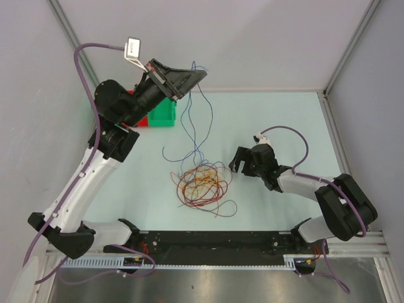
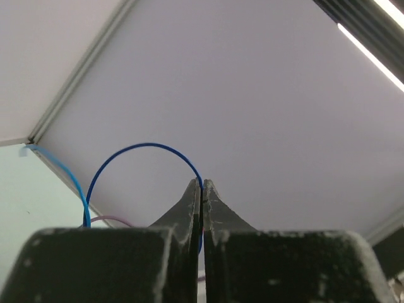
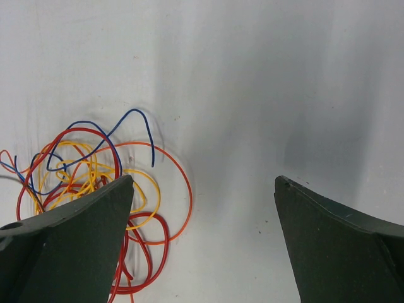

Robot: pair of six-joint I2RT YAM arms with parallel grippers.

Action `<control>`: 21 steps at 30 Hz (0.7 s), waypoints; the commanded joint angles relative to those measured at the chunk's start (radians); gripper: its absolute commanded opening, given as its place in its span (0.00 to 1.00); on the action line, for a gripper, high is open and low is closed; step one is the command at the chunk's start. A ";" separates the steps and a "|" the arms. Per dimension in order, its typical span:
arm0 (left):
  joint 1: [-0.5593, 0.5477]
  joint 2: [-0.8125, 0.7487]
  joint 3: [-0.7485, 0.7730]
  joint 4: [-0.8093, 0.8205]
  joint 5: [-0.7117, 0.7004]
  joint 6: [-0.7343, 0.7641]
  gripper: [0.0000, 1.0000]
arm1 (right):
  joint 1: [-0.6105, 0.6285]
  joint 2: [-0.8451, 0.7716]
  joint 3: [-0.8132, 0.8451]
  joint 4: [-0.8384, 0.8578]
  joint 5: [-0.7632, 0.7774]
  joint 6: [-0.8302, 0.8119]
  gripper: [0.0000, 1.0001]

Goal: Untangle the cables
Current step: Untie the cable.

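The cables (image 1: 202,183) lie in a loose tangle of red, orange and yellow loops mid-table. Thin blue cables (image 1: 188,129) rise out of the tangle to my left gripper (image 1: 193,77), which is held high at the back. In the left wrist view that gripper (image 2: 202,184) is shut on a dark blue cable (image 2: 144,146) that arcs up and out of the fingertips. My right gripper (image 1: 235,165) hangs just right of the tangle, open and holding nothing. From the right wrist, the right gripper (image 3: 203,183) spans bare table, with the cables (image 3: 95,167) beside its left finger.
A green bin (image 1: 163,114) and a red bin (image 1: 141,120) stand at the back left, under the raised left arm. Grey walls (image 1: 265,38) close the table in at the back and sides. A black rail (image 1: 208,243) runs along the near edge.
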 commanded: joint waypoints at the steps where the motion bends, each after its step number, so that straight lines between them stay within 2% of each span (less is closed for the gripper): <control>1: -0.006 -0.010 0.022 0.030 0.162 0.079 0.00 | -0.003 -0.037 -0.002 0.021 -0.059 -0.022 0.97; 4: -0.004 -0.039 -0.085 -0.080 0.087 0.114 0.00 | -0.015 -0.119 -0.002 0.003 -0.165 -0.056 0.96; 6: -0.003 -0.074 -0.240 -0.102 0.013 0.070 0.00 | -0.011 -0.237 -0.002 -0.038 -0.173 -0.059 0.96; 8: -0.001 -0.134 -0.416 -0.023 -0.085 -0.034 0.00 | 0.003 -0.314 -0.002 -0.057 -0.178 -0.072 0.96; 11: -0.002 -0.178 -0.528 0.063 -0.138 -0.110 0.00 | 0.041 -0.440 -0.002 -0.075 -0.187 -0.086 0.96; 15: -0.002 -0.174 -0.506 0.039 -0.174 -0.107 0.00 | 0.112 -0.485 -0.002 -0.085 -0.161 -0.109 0.92; 21: -0.002 -0.172 -0.492 0.045 -0.194 -0.117 0.00 | 0.242 -0.374 -0.002 0.005 -0.092 -0.080 0.86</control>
